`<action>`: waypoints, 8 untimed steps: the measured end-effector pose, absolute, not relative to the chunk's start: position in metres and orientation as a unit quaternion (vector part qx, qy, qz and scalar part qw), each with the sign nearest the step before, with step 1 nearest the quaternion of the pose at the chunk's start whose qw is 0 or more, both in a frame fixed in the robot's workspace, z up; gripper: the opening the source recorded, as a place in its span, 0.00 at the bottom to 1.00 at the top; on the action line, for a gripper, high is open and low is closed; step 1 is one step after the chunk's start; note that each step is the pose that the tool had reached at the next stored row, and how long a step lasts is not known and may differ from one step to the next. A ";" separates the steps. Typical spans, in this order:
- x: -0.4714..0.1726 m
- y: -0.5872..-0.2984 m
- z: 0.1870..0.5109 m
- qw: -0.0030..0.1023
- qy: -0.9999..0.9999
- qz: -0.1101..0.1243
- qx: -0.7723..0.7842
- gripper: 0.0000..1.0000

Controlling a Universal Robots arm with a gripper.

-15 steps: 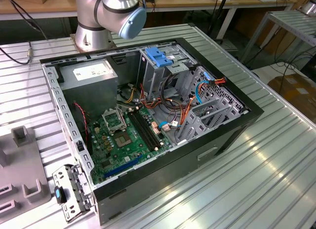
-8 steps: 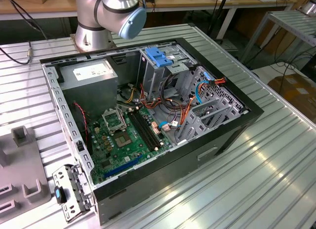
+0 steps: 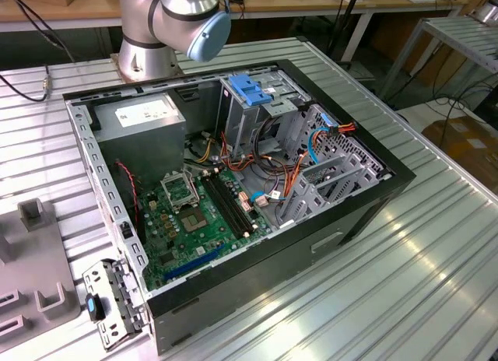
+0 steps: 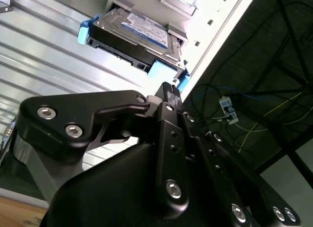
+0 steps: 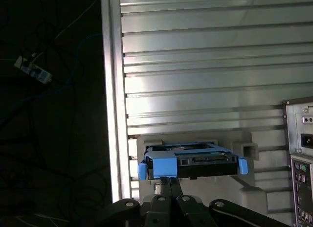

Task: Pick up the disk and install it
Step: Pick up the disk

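The disk (image 4: 139, 34) is a flat silver drive with a white-and-blue label and blue plastic rails on its sides. It rests in a grey holder (image 5: 247, 151) on the ribbed metal table, close to the table's edge. In the first wrist view the disk (image 5: 195, 161) is seen end-on, with a blue bracket facing me. My gripper (image 5: 169, 180) is shut, its black fingers pressed together with nothing between them. In the second wrist view the gripper (image 4: 168, 87) has its tips just short of that blue bracket. I cannot tell whether they touch it.
In the exterior view an open computer case (image 3: 373, 198) lies on the table, with a blue-topped drive cage (image 3: 253, 92), a grey power supply (image 3: 144, 116) and a green board inside. The arm's base (image 3: 171, 26) stands behind it. Grey fixtures (image 3: 31, 260) sit at the exterior view's left. Cables hang past the table edge (image 5: 110, 90).
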State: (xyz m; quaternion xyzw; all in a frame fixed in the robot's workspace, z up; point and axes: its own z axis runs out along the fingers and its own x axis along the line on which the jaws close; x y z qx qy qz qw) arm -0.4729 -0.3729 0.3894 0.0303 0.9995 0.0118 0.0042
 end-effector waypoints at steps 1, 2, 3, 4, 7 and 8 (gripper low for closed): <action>-0.473 -0.373 0.389 0.004 1.000 0.012 0.026 0.11; -0.473 -0.373 0.389 0.004 1.000 0.012 0.016 0.11; -0.473 -0.373 0.389 0.004 1.000 0.012 0.005 0.11; -0.473 -0.373 0.389 0.004 1.000 0.012 -0.011 0.11; -0.473 -0.373 0.389 0.003 0.999 0.012 -0.044 0.11; -0.473 -0.373 0.389 0.003 0.998 0.012 -0.054 0.11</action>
